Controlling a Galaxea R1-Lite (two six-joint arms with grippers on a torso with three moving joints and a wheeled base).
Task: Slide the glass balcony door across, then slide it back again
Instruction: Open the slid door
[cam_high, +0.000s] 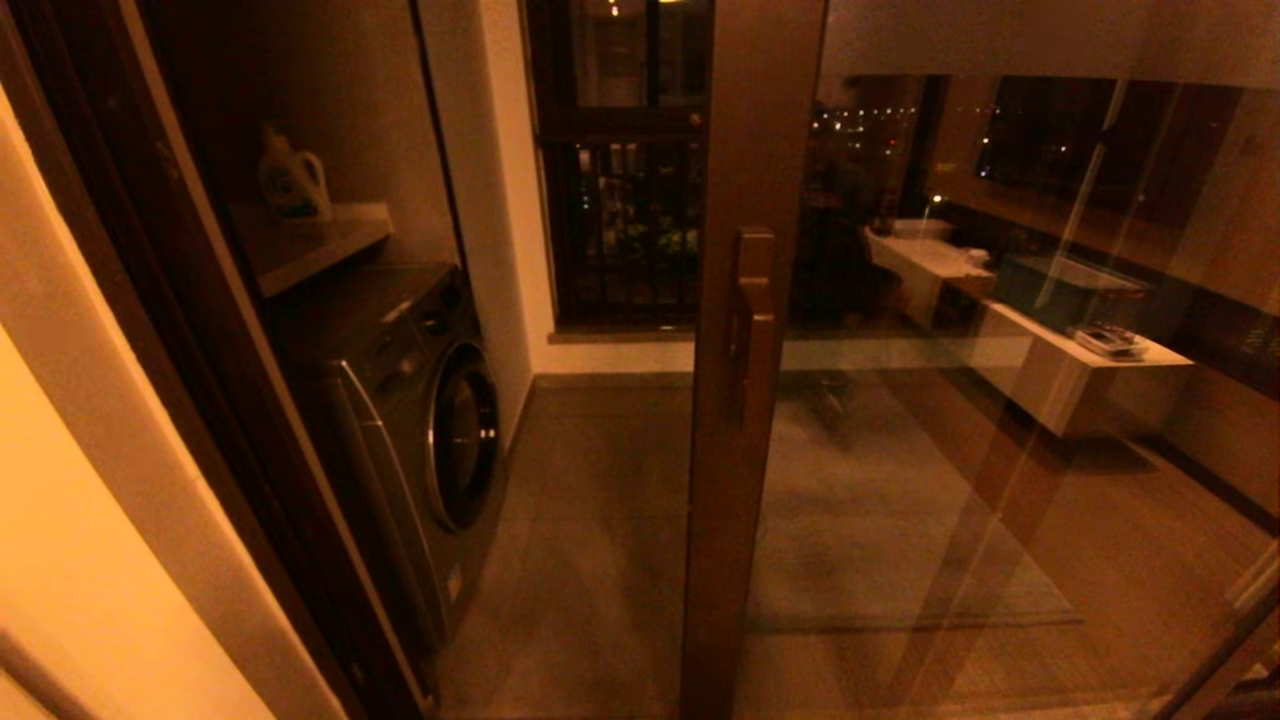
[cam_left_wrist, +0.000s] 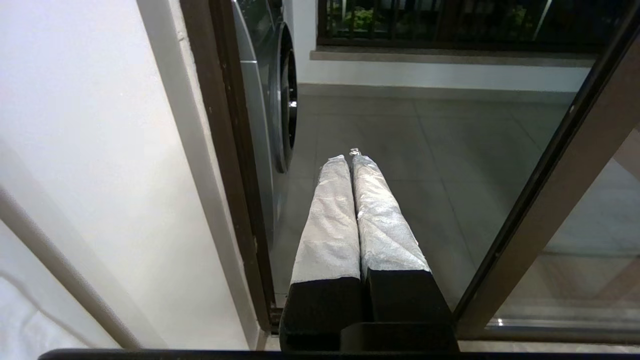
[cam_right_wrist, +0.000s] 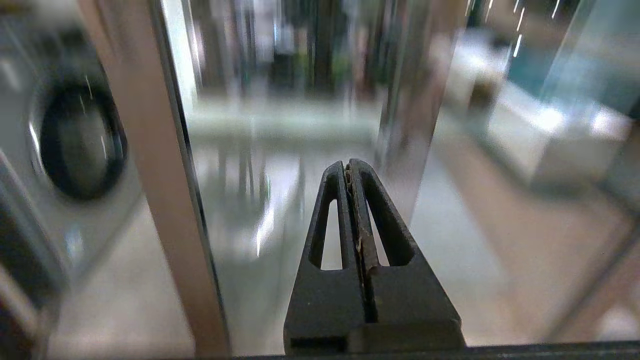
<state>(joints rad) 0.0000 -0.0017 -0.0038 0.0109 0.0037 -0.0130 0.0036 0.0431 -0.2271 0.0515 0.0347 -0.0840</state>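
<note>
The glass balcony door stands partly across the opening. Its brown leading stile runs down the middle of the head view, with the wooden bar handle about halfway up it. To the left of the stile the doorway is open; through it one sees the balcony floor, a washing machine against the left side and a dark window with railing bars at the far end. The pane itself covers the right half and carries reflections of the room.

Progress: the door is neither fully shut against the left jamb nor clearly at the end of its travel. From this position alone I cannot judge whether the first slide or the return is in hand. In either case, some travel is left.

Left tool: its padded fingers are pressed together, holding nothing. It points into the open gap between jamb and door stile, touching neither as far as can be seen.

Right tool: fingers likewise closed tight on nothing. It faces the glass, close beside the stile; actual contact with pane or frame cannot be confirmed. Neither tool appears in the head view, and neither is on the handle.
</note>
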